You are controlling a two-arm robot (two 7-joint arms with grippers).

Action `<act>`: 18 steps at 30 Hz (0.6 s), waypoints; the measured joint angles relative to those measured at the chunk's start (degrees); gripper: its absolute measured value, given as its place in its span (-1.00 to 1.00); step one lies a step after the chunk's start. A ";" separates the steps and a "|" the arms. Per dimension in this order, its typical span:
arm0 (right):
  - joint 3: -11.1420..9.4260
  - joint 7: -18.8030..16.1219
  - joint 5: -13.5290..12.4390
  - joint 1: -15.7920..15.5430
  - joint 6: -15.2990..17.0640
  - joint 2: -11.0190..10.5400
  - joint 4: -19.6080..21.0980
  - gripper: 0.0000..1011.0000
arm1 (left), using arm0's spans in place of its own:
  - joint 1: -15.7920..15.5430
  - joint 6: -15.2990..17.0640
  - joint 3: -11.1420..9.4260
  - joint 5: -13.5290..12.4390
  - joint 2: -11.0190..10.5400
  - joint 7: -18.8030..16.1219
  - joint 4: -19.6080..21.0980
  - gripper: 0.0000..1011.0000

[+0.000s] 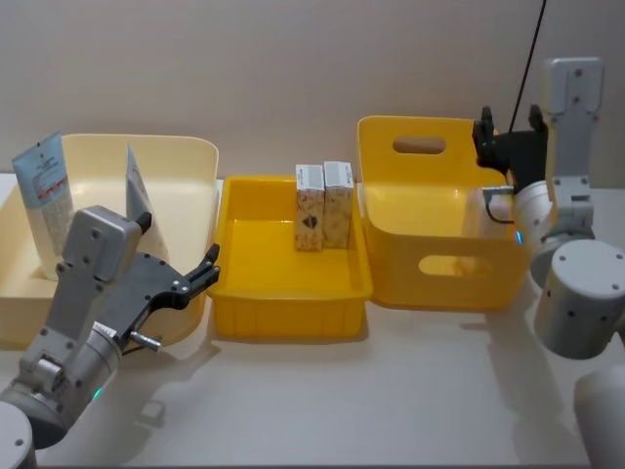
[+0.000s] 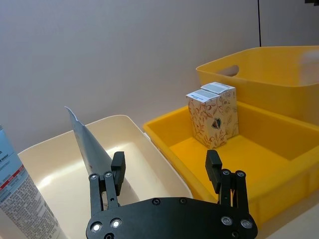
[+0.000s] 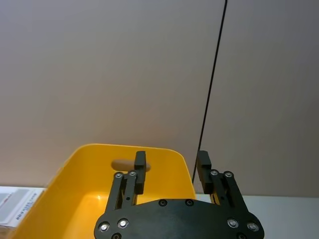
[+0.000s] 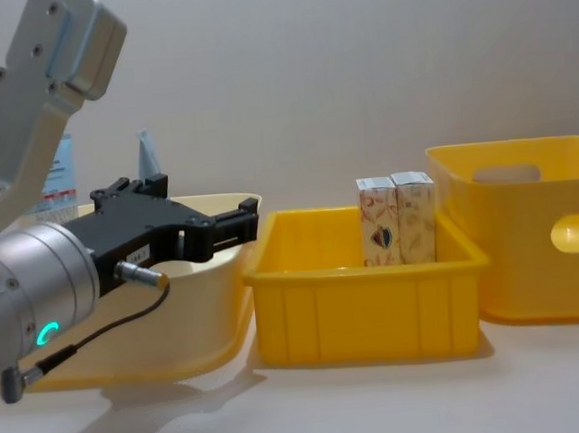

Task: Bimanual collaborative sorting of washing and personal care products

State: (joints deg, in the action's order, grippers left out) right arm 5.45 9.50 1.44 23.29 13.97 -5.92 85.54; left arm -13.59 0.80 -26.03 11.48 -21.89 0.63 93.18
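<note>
Two white-beige cartons (image 1: 323, 205) with orange pattern stand upright side by side at the back of the shallow yellow tray (image 1: 288, 313); they also appear in the left wrist view (image 2: 212, 117) and the chest view (image 4: 397, 218). Two light-blue and white tubes lean in the cream bin (image 1: 186, 147), one at its left wall (image 1: 44, 200) and one nearer the middle (image 1: 137, 195). My left gripper (image 1: 178, 241) hangs open over the cream bin's front right corner, its fingers empty, close to the nearer tube (image 2: 87, 144). My right gripper (image 1: 510, 122) hovers open and empty above the tall yellow bin (image 1: 439, 283).
The three containers stand in a row: cream bin left, yellow tray middle, tall yellow bin with handle cut-outs right. A black cable (image 1: 532, 49) runs up the wall behind the right arm. Bare tabletop (image 1: 342, 401) lies in front of the containers.
</note>
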 joint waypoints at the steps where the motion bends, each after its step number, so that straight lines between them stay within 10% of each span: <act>1: 0.00 0.00 0.00 0.00 0.00 0.00 0.00 0.33 | 0.00 0.00 0.00 0.00 0.00 0.00 0.00 0.98; 18: -1.16 0.66 0.25 -0.18 0.63 -0.25 -1.40 0.98 | 0.00 0.00 0.00 0.00 0.00 0.00 0.00 0.98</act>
State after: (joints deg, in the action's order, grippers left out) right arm 4.29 10.16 1.69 23.11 14.60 -6.17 84.14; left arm -13.59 0.80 -26.02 11.48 -21.89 0.63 93.18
